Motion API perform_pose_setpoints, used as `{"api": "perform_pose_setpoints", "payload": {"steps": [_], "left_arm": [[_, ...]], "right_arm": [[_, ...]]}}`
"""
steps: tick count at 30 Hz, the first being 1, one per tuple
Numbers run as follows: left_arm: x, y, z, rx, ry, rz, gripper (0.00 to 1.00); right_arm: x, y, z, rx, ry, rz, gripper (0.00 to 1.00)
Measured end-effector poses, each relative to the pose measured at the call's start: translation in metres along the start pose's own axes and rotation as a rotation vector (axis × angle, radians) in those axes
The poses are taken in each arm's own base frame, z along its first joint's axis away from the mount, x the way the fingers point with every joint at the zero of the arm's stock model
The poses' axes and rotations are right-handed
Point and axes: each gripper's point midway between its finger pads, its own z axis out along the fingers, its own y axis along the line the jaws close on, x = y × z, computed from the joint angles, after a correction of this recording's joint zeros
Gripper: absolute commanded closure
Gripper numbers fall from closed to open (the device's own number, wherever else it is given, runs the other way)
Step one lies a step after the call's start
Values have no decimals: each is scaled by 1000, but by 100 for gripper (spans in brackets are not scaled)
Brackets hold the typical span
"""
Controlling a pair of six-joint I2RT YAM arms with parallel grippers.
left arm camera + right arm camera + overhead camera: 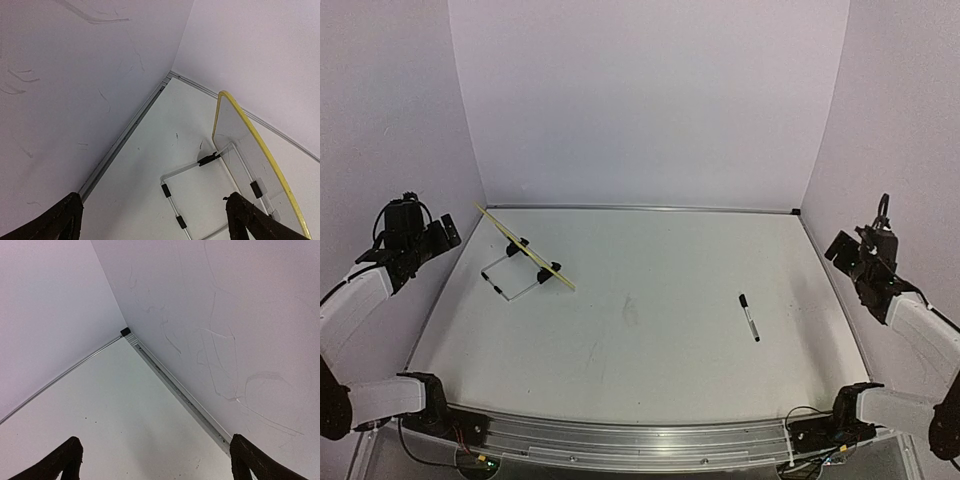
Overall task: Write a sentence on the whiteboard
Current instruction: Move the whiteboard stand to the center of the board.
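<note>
The whiteboard (525, 247) stands tilted at the table's far left and shows edge-on as a yellow rim, with its wire stand (510, 280) on the near-left side. In the left wrist view I see the whiteboard (240, 145) from the stand side, with its wire stand (172, 210) and black clips. Its front face is turned away, so the sentence is hidden. A black marker (749, 317) lies on the table at the right. My left gripper (445, 232) (152, 196) is open, raised left of the board. My right gripper (842, 247) (154, 438) is open at the right edge, holding nothing.
White walls enclose the table on three sides, with a metal rail (180, 392) along the base of the right wall and another rail (125, 140) along the left wall. The arm bases (420, 400) sit at the near edge.
</note>
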Motion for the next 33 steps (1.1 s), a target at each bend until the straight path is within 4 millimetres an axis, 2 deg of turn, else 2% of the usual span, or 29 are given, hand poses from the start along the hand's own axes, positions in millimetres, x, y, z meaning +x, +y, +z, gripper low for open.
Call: {"api": "perform_pose_setpoints", "payload": {"steps": [6,10,14,18,22,27,33], "left_arm": [[15,8,1,-42,72,16,0],[26,9,11,-68,138,25,0],[52,7,28,-71,238,-17,0],[82,0,54,-63,363,-66,2],[110,-6,81,-46,470,-119,18],[144,-15,111,-10,585,-158,43],[165,-21,131,7,649,-169,57]], "right_arm": [[3,6,-1,-31,32,-2,2],[2,13,-2,-63,42,0,2],[0,21,-2,-101,53,4,2],[0,28,-3,-129,75,2,2],[3,31,-5,-149,102,-3,2],[10,33,-6,-165,134,-9,2],[10,36,-8,-181,150,-13,2]]}}
